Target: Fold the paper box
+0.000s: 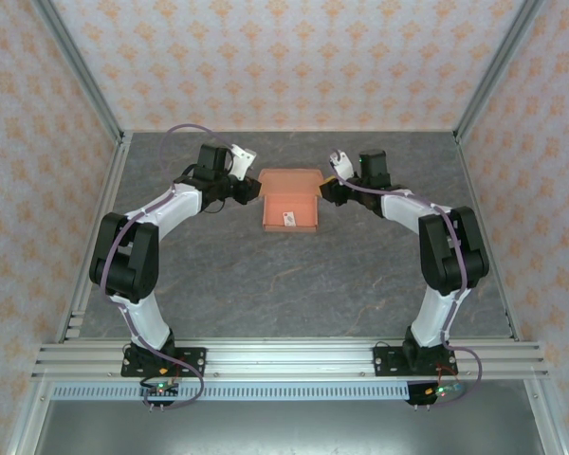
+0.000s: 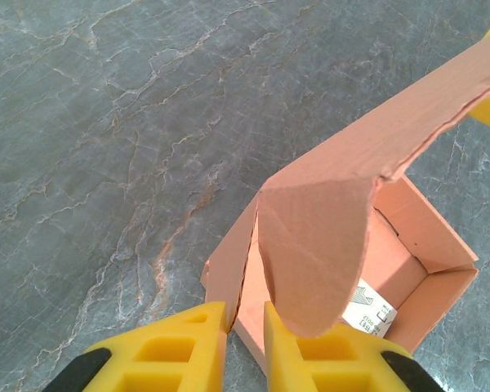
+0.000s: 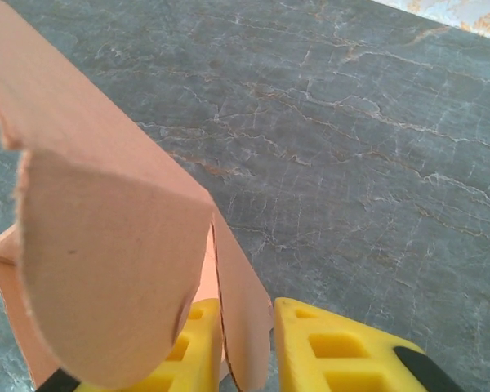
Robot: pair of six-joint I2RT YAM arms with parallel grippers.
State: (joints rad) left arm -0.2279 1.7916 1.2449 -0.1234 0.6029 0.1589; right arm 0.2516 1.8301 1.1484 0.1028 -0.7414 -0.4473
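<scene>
Finds the salmon-orange thin cardboard paper box (image 1: 289,194) in the middle of the grey marbled table (image 1: 266,284), squarely between both arms, long axis running left to right. Grips the lid's left side in the narrow-set yellow fingers of the left gripper (image 2: 245,314), and its right side in the equally narrow right gripper (image 3: 247,314), cardboard sandwiched in each gap. Shows the lid panel with rounded tab (image 2: 314,253) tilted up over the open tray, seemingly hinged on the far side. Calls, probably, for swinging that lid down toward the near wall, with neither arm nearer.
</scene>
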